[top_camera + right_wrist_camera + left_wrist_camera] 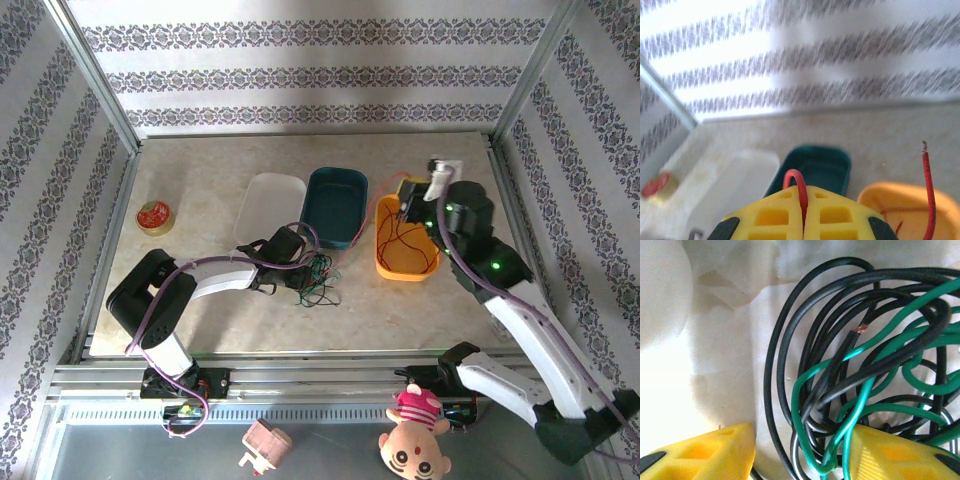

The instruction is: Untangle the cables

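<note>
A tangle of green and black cables [320, 281] lies on the table in front of the teal tray. My left gripper [304, 270] is down over it. In the left wrist view its yellow fingers [710, 452] stand apart, open, with loops of green cable [812, 440] and black cable [775, 405] between them. My right gripper [410, 205] hovers over the orange tray [386, 262], shut on a red cable [801, 186] that loops out above the pinched fingertips. Other red cable [402, 238] lies in the orange tray, and one bare end [927, 185] sticks upward.
A teal tray [336, 178] and a white tray [268, 205] sit side by side left of the orange one. A small red tin [154, 216] is at the far left. Metal frame posts and patterned walls border the table. Toys lie below the front rail.
</note>
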Robot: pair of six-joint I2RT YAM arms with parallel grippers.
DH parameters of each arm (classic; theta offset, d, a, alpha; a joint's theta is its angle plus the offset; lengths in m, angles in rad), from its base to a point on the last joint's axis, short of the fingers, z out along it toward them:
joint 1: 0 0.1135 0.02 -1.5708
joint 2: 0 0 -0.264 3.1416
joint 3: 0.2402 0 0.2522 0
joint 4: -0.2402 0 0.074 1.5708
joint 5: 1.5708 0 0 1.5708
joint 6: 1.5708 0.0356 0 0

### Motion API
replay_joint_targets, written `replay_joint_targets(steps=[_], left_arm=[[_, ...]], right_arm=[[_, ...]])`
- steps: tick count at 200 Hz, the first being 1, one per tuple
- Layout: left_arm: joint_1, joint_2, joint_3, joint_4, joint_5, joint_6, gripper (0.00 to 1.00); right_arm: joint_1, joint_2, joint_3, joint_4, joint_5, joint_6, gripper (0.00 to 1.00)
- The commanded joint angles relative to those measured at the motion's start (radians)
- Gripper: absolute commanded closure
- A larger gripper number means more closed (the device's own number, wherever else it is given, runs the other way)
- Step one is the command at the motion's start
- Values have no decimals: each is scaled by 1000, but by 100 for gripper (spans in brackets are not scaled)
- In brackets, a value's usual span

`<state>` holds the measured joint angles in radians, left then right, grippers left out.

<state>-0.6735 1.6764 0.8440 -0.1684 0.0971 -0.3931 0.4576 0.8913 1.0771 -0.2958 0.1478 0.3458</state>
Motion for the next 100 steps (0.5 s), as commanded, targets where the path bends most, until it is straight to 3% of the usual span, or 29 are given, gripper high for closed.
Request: replay_joint_targets(steps=[1,49,100], left_arm=[[12,80,-50,-161,27,13,48],[9,77,-56,-143,48,23,47],[2,27,-73,-108,55,28,45]], right_arm=[[-48,-71,33,91,102,-50,100],[-193,-85,89,63,8,-29,100],[-255,-59,19,32,-39,3,100]])
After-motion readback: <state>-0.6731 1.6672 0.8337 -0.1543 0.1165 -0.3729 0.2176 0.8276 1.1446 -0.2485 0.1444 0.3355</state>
